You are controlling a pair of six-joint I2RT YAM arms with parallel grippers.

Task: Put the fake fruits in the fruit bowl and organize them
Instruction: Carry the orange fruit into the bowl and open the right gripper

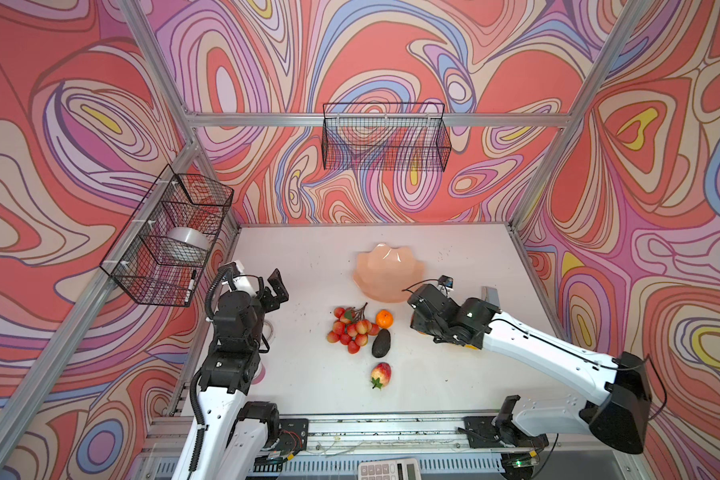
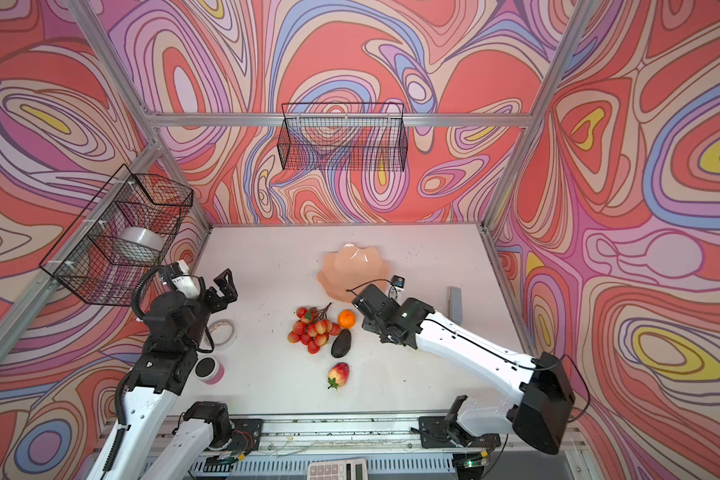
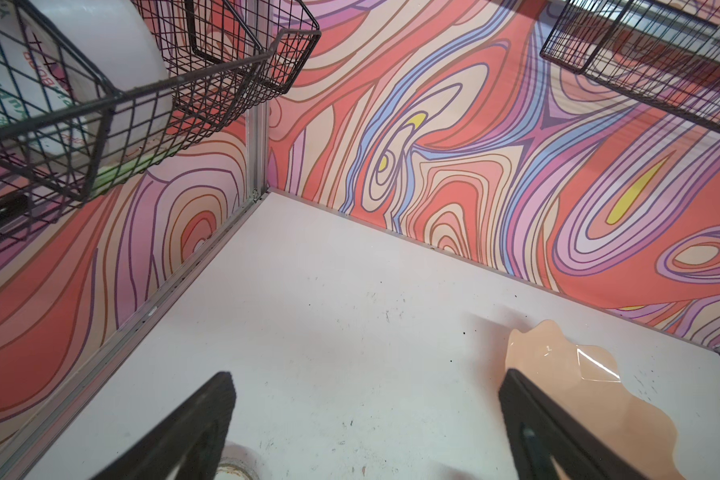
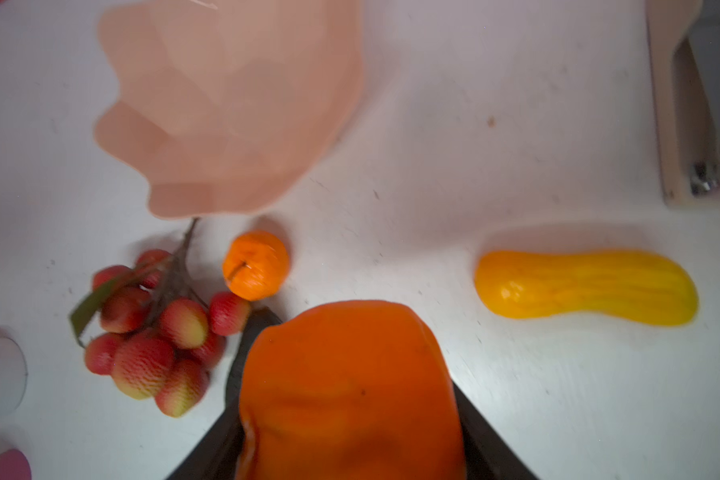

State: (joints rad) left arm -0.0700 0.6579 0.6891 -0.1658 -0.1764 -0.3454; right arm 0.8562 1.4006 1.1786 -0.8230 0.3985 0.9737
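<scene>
R pincer (image 4: pixel 352 349): jaws part-closed, both black fingers pressed on the big orange (image 4: pixel 350 407), which has smooth waxy skin and looks dented. L pincer (image 3: pixel 366 386): jaws wide apart, nothing between, raised over the white scuffed table (image 1: pixel 308 270).

Shapes/textures:
- bowl (image 4: pixel 233 104): glossy pale peach plastic, faceted, scalloped pointed rim, shallow.
- small orange (image 4: pixel 255 265): round, pebbled skin, stem dimple.
- bunch (image 4: pixel 154 340): bumpy red balls fading to yellow-green, dark stems, one green leaf.
- long yellow fruit (image 4: pixel 587 286): shiny, lengthwise ridges, slightly waisted.
- avocado (image 1: pixel 381 343): dark, matt, pear-shaped.
- peach (image 1: pixel 381 374): red-yellow, green leaves at one end.

Rel. to R pincer:
- bowl just beside it, toward the back wall.
- small orange just beyond the tips.
- bunch further out past that.
- avocado near; peach well apart.
- long yellow fruit on the opp. side from the bunch.

Rel. to L pincer: bowl well apart, past its R finger.
</scene>
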